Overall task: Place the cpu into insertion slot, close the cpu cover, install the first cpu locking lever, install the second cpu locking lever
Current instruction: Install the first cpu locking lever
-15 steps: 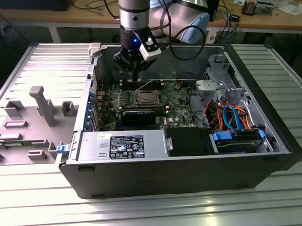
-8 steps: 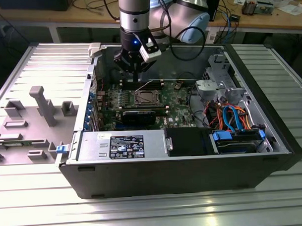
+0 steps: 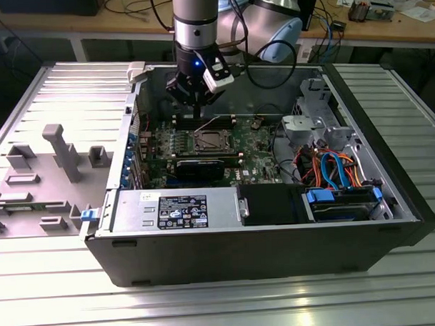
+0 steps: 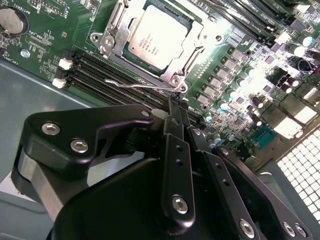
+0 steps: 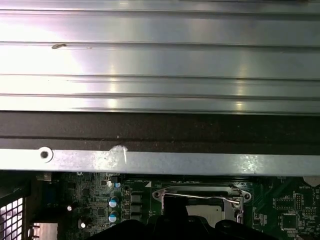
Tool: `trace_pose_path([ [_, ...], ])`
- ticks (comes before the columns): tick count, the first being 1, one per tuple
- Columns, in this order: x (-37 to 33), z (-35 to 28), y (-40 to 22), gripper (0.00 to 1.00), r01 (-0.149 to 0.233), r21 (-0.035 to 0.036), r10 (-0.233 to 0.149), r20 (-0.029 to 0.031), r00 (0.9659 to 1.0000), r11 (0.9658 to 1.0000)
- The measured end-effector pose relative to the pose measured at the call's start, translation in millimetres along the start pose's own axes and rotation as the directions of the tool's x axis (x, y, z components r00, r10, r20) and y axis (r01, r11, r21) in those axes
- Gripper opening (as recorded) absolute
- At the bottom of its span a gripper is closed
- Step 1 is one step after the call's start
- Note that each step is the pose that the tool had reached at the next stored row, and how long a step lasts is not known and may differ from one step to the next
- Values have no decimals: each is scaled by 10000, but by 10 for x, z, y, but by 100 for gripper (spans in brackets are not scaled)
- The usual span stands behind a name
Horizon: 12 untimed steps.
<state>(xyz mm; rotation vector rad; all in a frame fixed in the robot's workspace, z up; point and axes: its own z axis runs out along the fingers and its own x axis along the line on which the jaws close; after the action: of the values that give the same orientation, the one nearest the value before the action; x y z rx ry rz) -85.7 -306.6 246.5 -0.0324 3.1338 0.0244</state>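
The cpu (image 4: 155,37) lies flat in the insertion slot (image 3: 211,140) on the green board, silver top up. The cpu cover (image 4: 187,56) is down over it, framing the chip. One thin wire locking lever (image 4: 135,85) stands out along the socket's edge beside the memory slots, and it also shows in the first wrist view (image 5: 200,196). My gripper (image 4: 173,104) hovers just off the socket's corner, fingers pressed together with nothing visible between them, tips close to that lever. In the exterior view the gripper (image 3: 199,115) hangs inside the case, just behind the socket.
Long memory slots (image 4: 95,75) run beside the socket. A black graphics card (image 3: 200,167) and the power supply (image 3: 180,207) lie in front. A drive cage with coloured cables (image 3: 336,169) is on the exterior view's right. The case wall (image 5: 160,162) is close behind.
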Motion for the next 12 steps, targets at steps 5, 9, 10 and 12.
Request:
trace_pose_path([
  [5, 0, 27, -27, 11, 1, -142, -1, 54, 10000, 9999],
  [9, -4, 64, -28, 11, 0, -139, 0, 59, 10000, 9999],
  [10, -5, 64, -28, 11, 1, -140, 0, 59, 10000, 9999],
  [12, -5, 65, -28, 11, 1, -141, 0, 61, 10000, 9999],
])
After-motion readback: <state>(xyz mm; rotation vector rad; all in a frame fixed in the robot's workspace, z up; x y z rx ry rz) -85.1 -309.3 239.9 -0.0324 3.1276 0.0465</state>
